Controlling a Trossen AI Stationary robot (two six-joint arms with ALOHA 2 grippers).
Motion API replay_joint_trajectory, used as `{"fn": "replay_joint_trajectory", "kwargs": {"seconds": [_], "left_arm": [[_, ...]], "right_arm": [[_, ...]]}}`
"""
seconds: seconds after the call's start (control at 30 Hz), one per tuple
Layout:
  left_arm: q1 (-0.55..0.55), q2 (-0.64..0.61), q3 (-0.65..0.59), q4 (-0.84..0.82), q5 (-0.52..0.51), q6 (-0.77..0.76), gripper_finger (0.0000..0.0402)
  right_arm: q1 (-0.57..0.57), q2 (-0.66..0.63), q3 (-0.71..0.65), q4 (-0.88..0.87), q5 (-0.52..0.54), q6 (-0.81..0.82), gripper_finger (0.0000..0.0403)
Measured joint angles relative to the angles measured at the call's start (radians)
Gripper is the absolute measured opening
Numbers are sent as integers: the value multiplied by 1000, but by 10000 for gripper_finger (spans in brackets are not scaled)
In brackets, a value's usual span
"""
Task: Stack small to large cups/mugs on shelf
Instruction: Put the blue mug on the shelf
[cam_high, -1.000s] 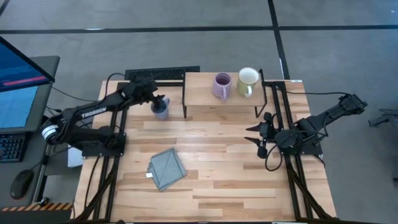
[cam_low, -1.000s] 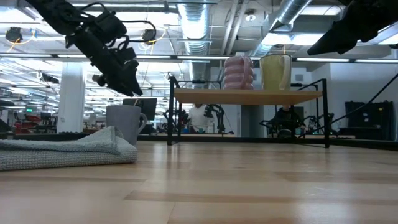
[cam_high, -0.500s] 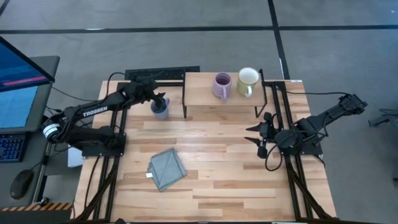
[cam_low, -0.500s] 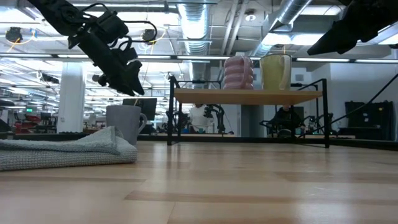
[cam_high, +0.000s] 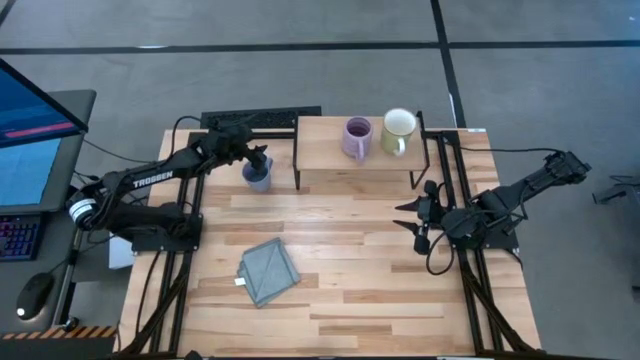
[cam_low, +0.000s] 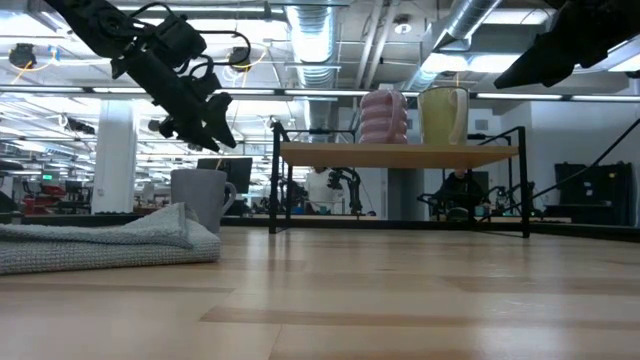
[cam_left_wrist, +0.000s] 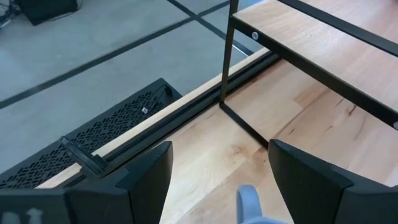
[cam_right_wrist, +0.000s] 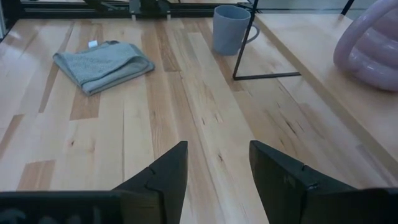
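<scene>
The dusty blue mug (cam_high: 259, 178) stands upright on the tabletop, just left of the shelf (cam_high: 325, 160). My left gripper (cam_high: 262, 160) hovers open above it, slanting down, with its fingertips (cam_low: 222, 138) clear of the mug's rim (cam_low: 200, 172). In the left wrist view only the mug's handle (cam_left_wrist: 249, 200) shows between the open fingers. The lavender mug (cam_high: 356, 138) and the cream mug (cam_high: 398, 131) stand side by side on the shelf top. My right gripper (cam_high: 408, 218) waits open above the table's right side, holding nothing.
A folded grey-blue cloth (cam_high: 268, 271) lies on the table's near left part. The shelf's thin black legs (cam_low: 274, 180) stand close to the blue mug. Bare wooden tabletop (cam_high: 350, 260) spreads between the two arms.
My left gripper has tipped its fingertips up a little above the blue mug and stayed open. The mugs and the cloth have not moved.
</scene>
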Motion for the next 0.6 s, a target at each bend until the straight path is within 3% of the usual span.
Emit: {"fn": "replay_joint_trajectory", "kwargs": {"seconds": [0.23, 0.6], "left_arm": [[0, 0, 0, -4, -5, 49, 257], [0, 0, 0, -42, 1, -5, 257]], "right_arm": [[0, 0, 0, 0, 0, 7, 193], [0, 0, 0, 16, 0, 9, 193]]}}
